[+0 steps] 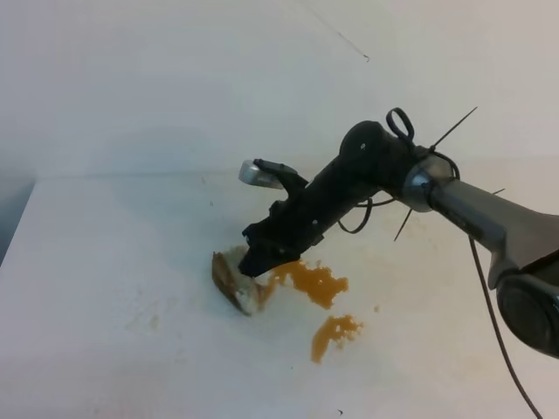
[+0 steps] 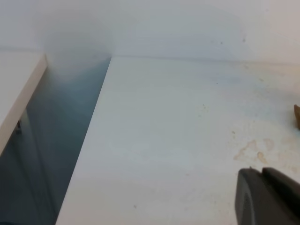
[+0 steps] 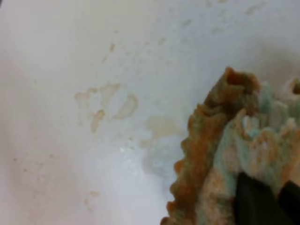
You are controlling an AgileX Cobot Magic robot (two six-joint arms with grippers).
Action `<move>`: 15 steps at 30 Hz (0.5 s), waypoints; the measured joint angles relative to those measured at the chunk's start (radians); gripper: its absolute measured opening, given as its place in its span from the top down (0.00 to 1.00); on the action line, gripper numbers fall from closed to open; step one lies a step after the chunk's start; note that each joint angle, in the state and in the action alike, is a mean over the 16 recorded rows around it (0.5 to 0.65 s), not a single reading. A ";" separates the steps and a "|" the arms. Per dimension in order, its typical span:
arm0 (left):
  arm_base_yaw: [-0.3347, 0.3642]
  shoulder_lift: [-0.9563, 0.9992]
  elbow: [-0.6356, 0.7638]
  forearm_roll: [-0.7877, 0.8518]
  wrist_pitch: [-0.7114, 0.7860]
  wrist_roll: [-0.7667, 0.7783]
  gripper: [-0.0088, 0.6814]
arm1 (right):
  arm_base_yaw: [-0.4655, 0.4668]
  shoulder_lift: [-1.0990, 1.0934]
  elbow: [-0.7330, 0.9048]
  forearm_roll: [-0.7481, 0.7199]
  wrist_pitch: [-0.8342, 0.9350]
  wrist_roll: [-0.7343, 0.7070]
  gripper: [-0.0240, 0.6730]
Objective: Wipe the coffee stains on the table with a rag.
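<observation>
The rag (image 1: 234, 281), a wadded beige cloth soaked brown along its edge, sits on the white table (image 1: 105, 262) just left of the coffee stains. The larger orange-brown puddle (image 1: 314, 281) touches the rag; a smaller blotch (image 1: 334, 332) lies below it. My right gripper (image 1: 253, 264) reaches in from the right and is shut on the rag, pressing it to the table. In the right wrist view its dark fingertips (image 3: 262, 201) pinch the rag (image 3: 220, 154). My left gripper (image 2: 265, 197) shows only at the lower right of the left wrist view, fingers together, empty, above the table (image 2: 164, 140).
Faint tan dried marks (image 3: 105, 101) lie on the table left of the rag, and also show in the left wrist view (image 2: 253, 147). The table's left edge (image 2: 89, 140) drops to a dark gap. A white wall (image 1: 175, 70) stands behind.
</observation>
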State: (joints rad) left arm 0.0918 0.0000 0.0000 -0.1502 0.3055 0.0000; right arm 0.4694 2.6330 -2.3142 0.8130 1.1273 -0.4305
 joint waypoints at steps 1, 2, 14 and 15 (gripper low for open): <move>0.000 0.000 0.000 0.000 0.000 0.000 0.99 | -0.005 0.003 0.000 -0.016 0.001 0.010 0.93; 0.000 0.000 0.000 0.000 0.000 0.000 0.99 | -0.011 0.004 0.000 -0.035 0.003 0.020 0.93; 0.000 0.000 0.000 0.000 0.000 0.000 0.99 | -0.071 -0.067 -0.001 -0.331 0.052 0.099 0.94; 0.000 0.000 0.000 0.000 0.000 0.000 0.99 | -0.073 -0.077 -0.001 -0.349 0.055 0.094 0.94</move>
State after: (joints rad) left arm 0.0918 0.0000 0.0000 -0.1502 0.3050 0.0000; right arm 0.3966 2.5563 -2.3150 0.4644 1.1825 -0.3370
